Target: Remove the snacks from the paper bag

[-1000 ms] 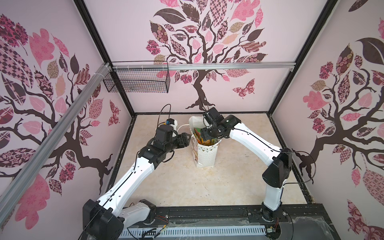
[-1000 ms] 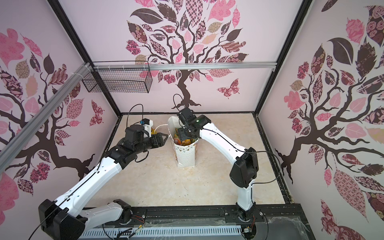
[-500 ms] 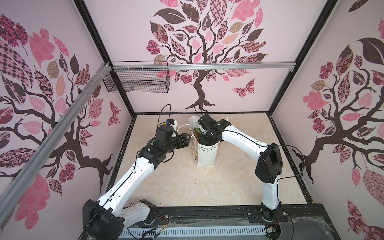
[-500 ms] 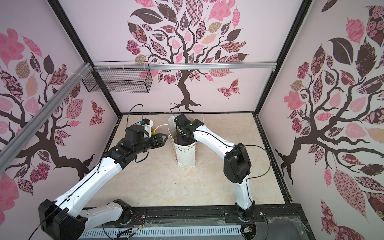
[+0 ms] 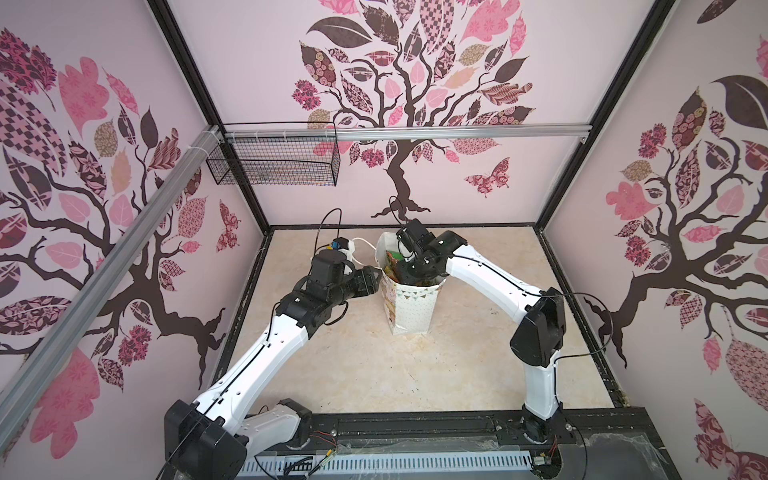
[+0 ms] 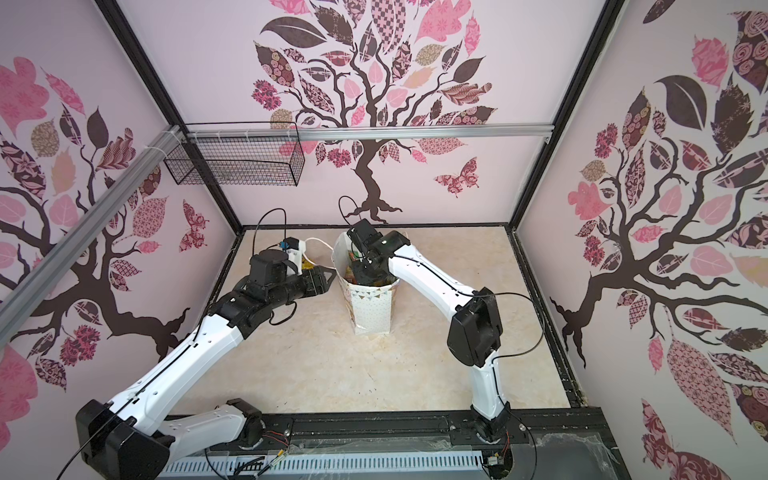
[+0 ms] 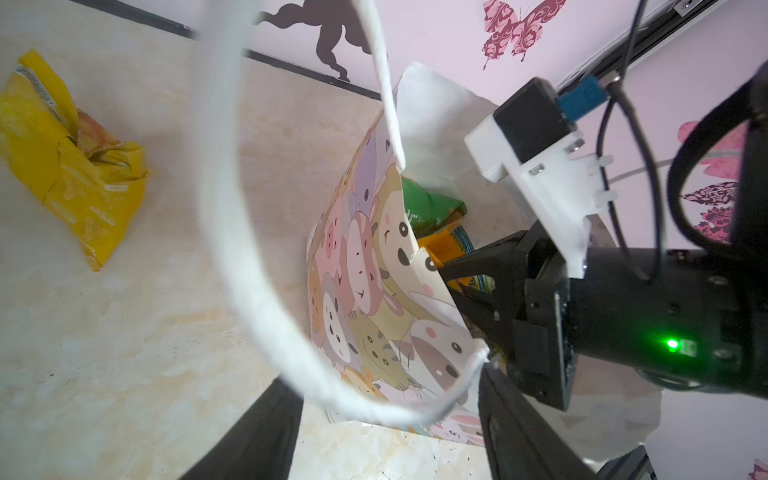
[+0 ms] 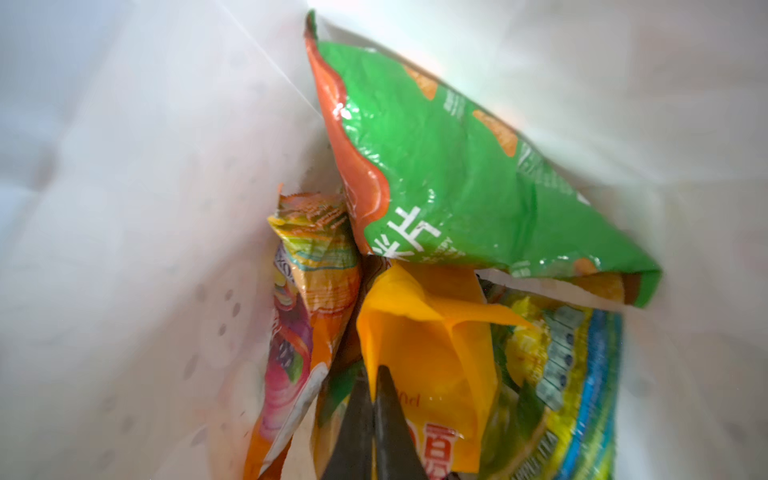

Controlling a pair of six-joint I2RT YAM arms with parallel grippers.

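Paper bag [image 5: 409,307] stands upright mid-table, slightly toward the far side, mouth open, on the beige table [image 5: 478,365]. Right gripper [image 8: 376,374] reaches down from the right into the bag mouth; both top views show its wrist over the rim. Its jaws are clenched, tips meeting on a fold of the orange packet [image 8: 428,353], which it seems to pinch by the edge. That packet sits mid-bag, right at the fingertips. The green packet [image 8: 457,166] lies just past it against the bag wall, the teal-yellow packet [image 8: 573,374] on one side of it and the orange-pink packet [image 8: 307,291] on the other. All four are inside the bag.

Left gripper [image 5: 376,280] is at the bag's left upper rim, jaws spread apart, grasping nothing. The cartoon-animal wall and the white cord handle [image 7: 232,208] show between its fingers [image 7: 257,436]; contact with the wall unclear. Yellow packet [image 7: 70,166] lies on the table outside the bag, apart from both grippers.
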